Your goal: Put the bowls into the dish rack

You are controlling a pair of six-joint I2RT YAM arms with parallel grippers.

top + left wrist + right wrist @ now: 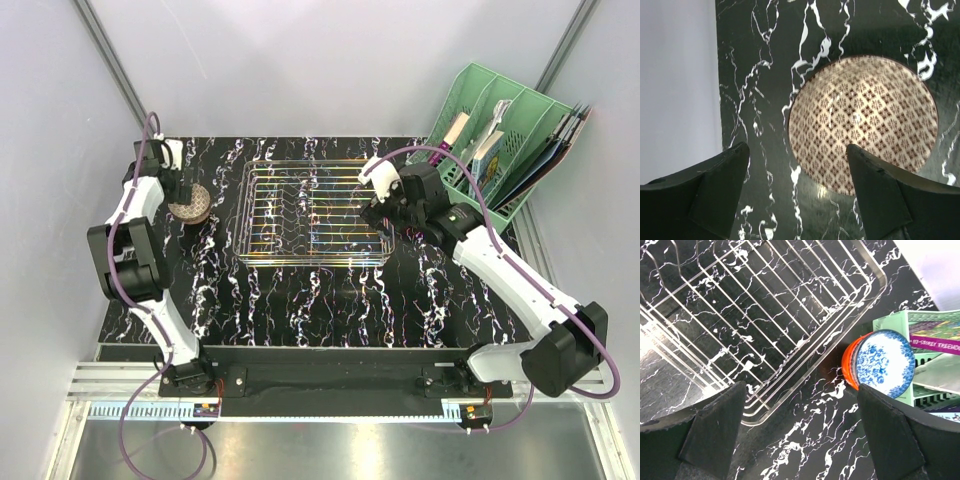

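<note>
bowl (862,127) round, glazed, lattice-patterned; dish rack (313,212) silver wire grid.

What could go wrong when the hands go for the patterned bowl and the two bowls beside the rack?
The patterned bowl lies off-centre, toward one finger of the open left hand; closing might push it aside instead of gripping it.
The blue-and-white bowl and orange bowl seem to lean together by the green organiser; lifting one may topple the other.
They are close to the dish rack corner, so the right hand might hit its wire.
</note>
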